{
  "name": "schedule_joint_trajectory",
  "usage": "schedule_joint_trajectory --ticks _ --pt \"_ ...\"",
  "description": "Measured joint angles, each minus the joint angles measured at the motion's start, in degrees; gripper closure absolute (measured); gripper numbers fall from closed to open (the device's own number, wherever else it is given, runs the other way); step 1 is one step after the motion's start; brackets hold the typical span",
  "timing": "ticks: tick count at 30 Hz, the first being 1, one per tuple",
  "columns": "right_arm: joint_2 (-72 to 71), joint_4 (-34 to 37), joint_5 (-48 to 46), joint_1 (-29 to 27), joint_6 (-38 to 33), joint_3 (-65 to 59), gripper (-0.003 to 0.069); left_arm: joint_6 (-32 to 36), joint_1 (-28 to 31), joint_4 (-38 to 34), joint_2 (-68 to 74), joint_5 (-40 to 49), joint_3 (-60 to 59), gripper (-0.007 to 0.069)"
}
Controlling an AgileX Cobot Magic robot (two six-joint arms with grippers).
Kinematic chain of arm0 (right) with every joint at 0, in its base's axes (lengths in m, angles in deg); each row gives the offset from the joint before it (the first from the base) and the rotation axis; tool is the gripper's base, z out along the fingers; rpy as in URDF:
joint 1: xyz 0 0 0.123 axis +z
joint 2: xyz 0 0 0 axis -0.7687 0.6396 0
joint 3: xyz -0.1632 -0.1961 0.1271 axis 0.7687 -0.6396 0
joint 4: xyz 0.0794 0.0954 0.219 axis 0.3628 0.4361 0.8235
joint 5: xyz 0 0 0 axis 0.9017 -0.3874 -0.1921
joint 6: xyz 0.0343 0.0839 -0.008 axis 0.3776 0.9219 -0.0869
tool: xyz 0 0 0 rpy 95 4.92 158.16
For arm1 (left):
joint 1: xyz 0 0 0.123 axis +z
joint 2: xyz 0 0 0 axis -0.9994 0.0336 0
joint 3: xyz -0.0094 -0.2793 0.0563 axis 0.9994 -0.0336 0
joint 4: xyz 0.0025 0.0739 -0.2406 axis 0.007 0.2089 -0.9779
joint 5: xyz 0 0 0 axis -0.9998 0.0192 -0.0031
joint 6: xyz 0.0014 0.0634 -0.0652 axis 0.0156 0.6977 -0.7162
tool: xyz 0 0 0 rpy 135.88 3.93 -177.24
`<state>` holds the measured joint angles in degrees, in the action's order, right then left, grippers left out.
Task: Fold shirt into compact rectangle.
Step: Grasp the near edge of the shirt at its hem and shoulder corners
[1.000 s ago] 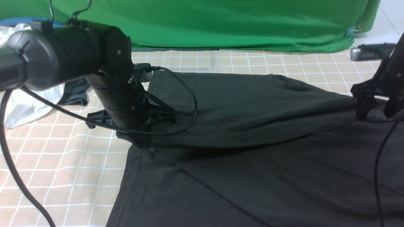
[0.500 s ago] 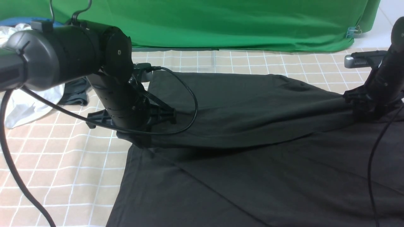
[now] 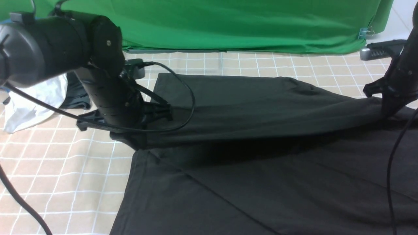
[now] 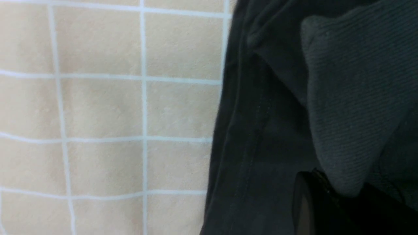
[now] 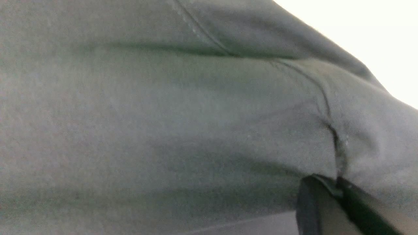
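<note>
The large black shirt (image 3: 254, 182) lies spread over the checked tablecloth. Its far part (image 3: 248, 107) is raised into a taut band that casts a shadow on the cloth below. At the band's left end my left gripper (image 3: 138, 143) is shut on the shirt; the left wrist view shows a bunched fold (image 4: 346, 107) pinched at the fingers (image 4: 310, 202). My right gripper (image 3: 387, 116) is shut on the shirt at the band's right end. In the right wrist view a seam of the shirt (image 5: 333, 137) runs into the closed fingers (image 5: 323, 202).
A white garment (image 3: 36, 98) and a smaller dark grey garment (image 3: 76, 96) lie at the far left. A green backdrop (image 3: 248, 26) hangs behind the table. Bare checked tablecloth (image 3: 62, 182) shows at the near left. Cables loop from both arms.
My right gripper came down on the shirt's right end, shut on it and lifted it. My left arm rose and shifted left, so the far part of the shirt now hangs taut.
</note>
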<state>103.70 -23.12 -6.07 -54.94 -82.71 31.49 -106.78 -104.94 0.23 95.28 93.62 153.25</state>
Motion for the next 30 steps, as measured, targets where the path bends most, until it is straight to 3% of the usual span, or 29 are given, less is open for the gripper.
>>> schedule_joint_trajectory --ticks 7,11,17,20,22,25,26,27,30 --pt "0.05 0.13 -1.58 0.04 -0.74 0.16 0.0571 0.46 0.35 -1.26 0.00 2.05 0.00 0.0592" --pt "0.28 -0.81 -1.58 0.04 -0.87 0.16 0.0495 0.64 0.35 -1.54 0.00 1.62 0.00 0.0587" --pt "0.53 -1.32 -1.52 0.04 2.31 0.16 0.0316 0.70 0.35 -0.18 0.00 0.30 0.00 0.0462" --pt "-0.09 -1.66 -1.52 0.04 4.37 0.16 0.0273 0.90 0.35 2.59 0.00 1.23 0.00 0.0382" --pt "-1.26 -1.33 -1.47 0.04 5.16 -0.09 0.0285 0.90 0.35 4.20 0.00 3.26 0.00 0.0355" --pt "-5.81 1.36 -1.00 0.04 5.51 -2.35 0.0377 0.90 0.35 5.30 -0.71 6.62 -0.54 0.0363" --pt "-9.84 5.01 -0.86 0.04 4.65 -5.35 0.0491 1.13 0.37 4.83 -2.46 6.76 -2.35 0.0394" --pt "-12.10 6.64 -0.86 0.04 3.72 -7.77 0.0540 1.13 0.37 3.67 -4.23 6.44 -4.09 0.0426" --pt "-18.26 9.78 -1.04 0.04 2.01 -13.19 0.0610 1.13 0.37 0.28 -8.70 5.04 -8.70 0.0503"
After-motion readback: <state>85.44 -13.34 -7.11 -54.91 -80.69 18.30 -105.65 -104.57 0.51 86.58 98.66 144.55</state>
